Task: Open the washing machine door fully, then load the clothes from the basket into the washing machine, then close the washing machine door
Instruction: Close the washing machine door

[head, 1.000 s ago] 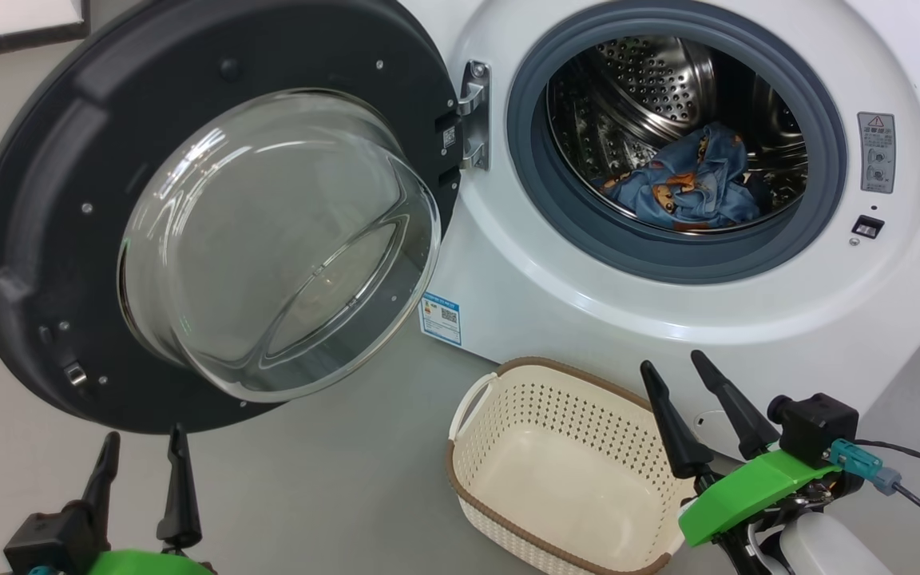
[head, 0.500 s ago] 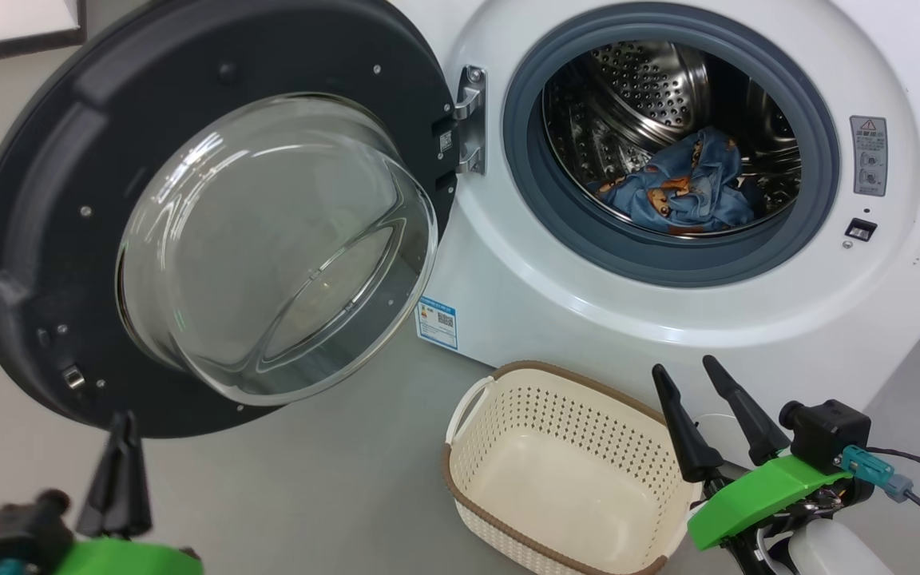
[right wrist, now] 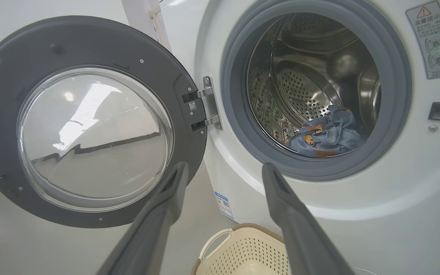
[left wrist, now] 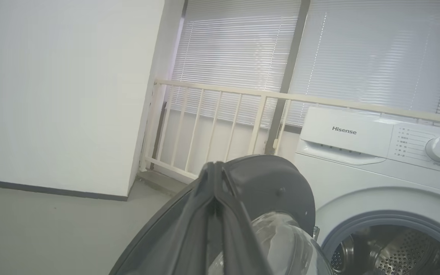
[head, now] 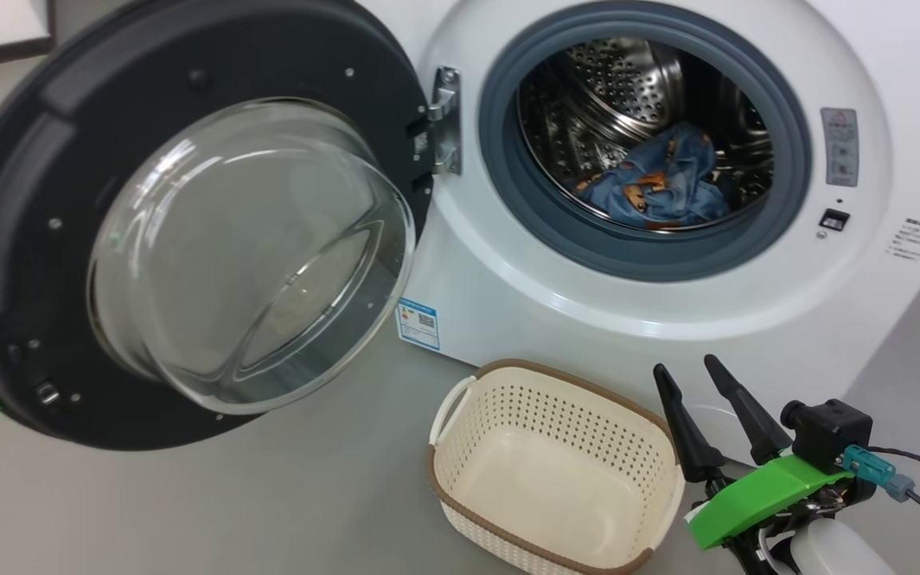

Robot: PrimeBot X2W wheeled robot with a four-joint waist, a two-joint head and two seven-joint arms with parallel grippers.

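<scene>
Clothes (head: 652, 184) loaded, we hold our left claw (left wrist: 214, 179) pinched shut, presumably to push the nine-o'clock door (head: 13, 160) closed; our right claw (head: 684, 365) gapes wide.

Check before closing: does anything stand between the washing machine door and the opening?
Nothing visible does. The clothes lie inside the drum, behind the gasket; the basket sits low on the floor, probably beneath where the door swings.

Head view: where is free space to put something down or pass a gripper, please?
Bare grey floor lies between the washing machine door and the basket; the basket's bottom is bare too. The drum mouth has room above the clothes. It is crowded at the basket's right side, where the open right gripper stands.
</scene>
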